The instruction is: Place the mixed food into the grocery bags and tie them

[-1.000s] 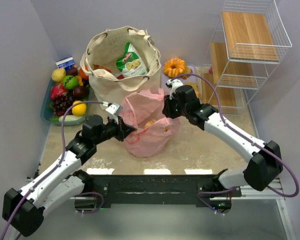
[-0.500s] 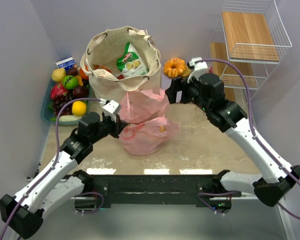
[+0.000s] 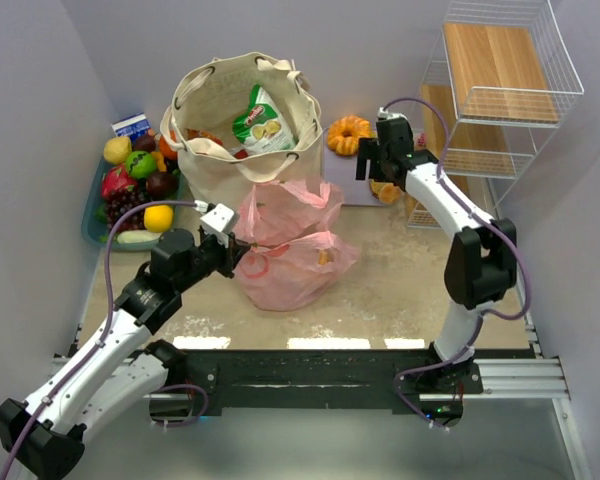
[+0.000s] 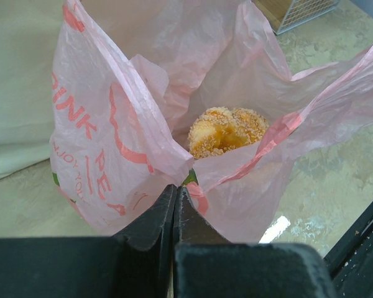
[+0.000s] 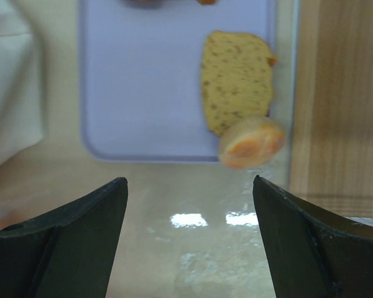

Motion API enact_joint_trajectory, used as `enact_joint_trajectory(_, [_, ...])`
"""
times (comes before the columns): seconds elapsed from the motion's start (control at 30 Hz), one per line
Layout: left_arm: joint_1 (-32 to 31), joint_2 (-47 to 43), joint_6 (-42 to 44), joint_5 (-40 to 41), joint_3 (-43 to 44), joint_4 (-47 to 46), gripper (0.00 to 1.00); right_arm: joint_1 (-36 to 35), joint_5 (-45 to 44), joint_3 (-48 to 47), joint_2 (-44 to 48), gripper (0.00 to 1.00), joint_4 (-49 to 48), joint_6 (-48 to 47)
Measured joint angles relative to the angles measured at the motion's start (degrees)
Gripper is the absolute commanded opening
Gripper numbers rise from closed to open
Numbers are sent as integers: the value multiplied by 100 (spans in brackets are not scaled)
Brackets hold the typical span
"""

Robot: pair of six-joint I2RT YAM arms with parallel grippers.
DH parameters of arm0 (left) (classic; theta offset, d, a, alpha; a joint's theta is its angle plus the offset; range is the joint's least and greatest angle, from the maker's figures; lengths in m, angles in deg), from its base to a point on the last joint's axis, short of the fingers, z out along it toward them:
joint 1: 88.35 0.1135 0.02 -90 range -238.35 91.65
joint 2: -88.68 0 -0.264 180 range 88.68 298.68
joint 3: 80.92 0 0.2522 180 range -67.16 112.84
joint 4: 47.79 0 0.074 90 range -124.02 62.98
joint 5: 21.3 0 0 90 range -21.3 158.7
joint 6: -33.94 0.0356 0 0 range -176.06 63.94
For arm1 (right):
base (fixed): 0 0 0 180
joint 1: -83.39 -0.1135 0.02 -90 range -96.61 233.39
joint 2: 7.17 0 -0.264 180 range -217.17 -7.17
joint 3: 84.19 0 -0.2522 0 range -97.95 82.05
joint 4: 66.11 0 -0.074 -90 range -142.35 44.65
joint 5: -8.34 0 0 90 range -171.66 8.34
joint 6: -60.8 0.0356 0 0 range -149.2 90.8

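At the far left of the overhead view a shallow tray (image 3: 90, 232) holds glossy, rounded fruit (image 3: 140, 163). Right of it stands the canvas tote (image 3: 215, 165), cream and coarse-woven. Its mouth gapes in a wide oval with loop handles flopped over the rim. A crinkly green-and-white snack packet (image 3: 263, 120) stands up inside it.

Below the tote, at the frame's centre, the pink plastic bag (image 3: 295, 270) slumps on the mottled tabletop (image 3: 400, 290). It is thin, translucent, creased and printed in red. The left gripper (image 3: 242, 250) meets its left side, jaws pressed together with a fold of the pink film pinched between them. In the left wrist view a round pastry (image 4: 227, 130) with a gritty, crumbed golden crust lies down in the bag's open throat.

Right of the tote an orange ring cake (image 3: 348, 133), fluted, sits at the upper end of a smooth lavender tray (image 5: 143, 81). The right gripper (image 5: 189, 183) hangs over that tray, jaws spread wide and holding nothing. Beneath it lie a flat speckled cake slice (image 5: 237, 81) and a small domed bun (image 5: 252, 144) touching its lower corner.

At the far right stands a white wire rack (image 3: 540, 60) with wooden shelves (image 3: 495, 55).
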Motion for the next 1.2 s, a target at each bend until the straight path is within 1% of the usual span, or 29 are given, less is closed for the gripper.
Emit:
enact_joint_trajectory(0.17, [0,7,44,35,0,0,0,70,-868,-404,-807,84,251,-87])
enact_joint_trajectory(0.4, [0,90,66,33,0,-2,0,166,-1410,-597,-1294,78,367,-105])
enact_joint_trajectory(0.53, [2,120,66,35,0,-2,0,249,-1445,-597,-1484,65,374,-96])
enact_joint_trajectory(0.63, [2,127,68,33,0,-2,0,330,-1362,-590,-1598,60,334,-83])
enact_joint_trajectory(0.67, [2,129,68,35,0,-2,0,356,-1320,-588,-1615,54,313,-83])
enact_joint_trajectory(0.73, [2,136,68,35,0,-2,0,413,-1169,-555,-1631,46,190,-79])
enact_joint_trajectory(0.77, [2,138,68,35,0,-2,0,433,-1108,-538,-1631,34,151,-85])
enact_joint_trajectory(0.83, [2,149,68,35,0,-4,0,461,-1008,-505,-1631,23,63,-114])
enact_joint_trajectory(0.87, [2,153,68,35,0,-2,0,472,-949,-468,-1631,13,2,-98])
enact_joint_trajectory(0.97, [2,164,68,35,0,-4,0,474,-868,-369,-1615,1,-98,-120])
enact_joint_trajectory(1.1, [2,173,68,33,0,-4,0,476,-730,-203,-1399,0,-114,-153])
enact_joint_trajectory(1.2, [2,201,70,28,0,-7,0,466,-485,-24,-957,0,-70,-164])
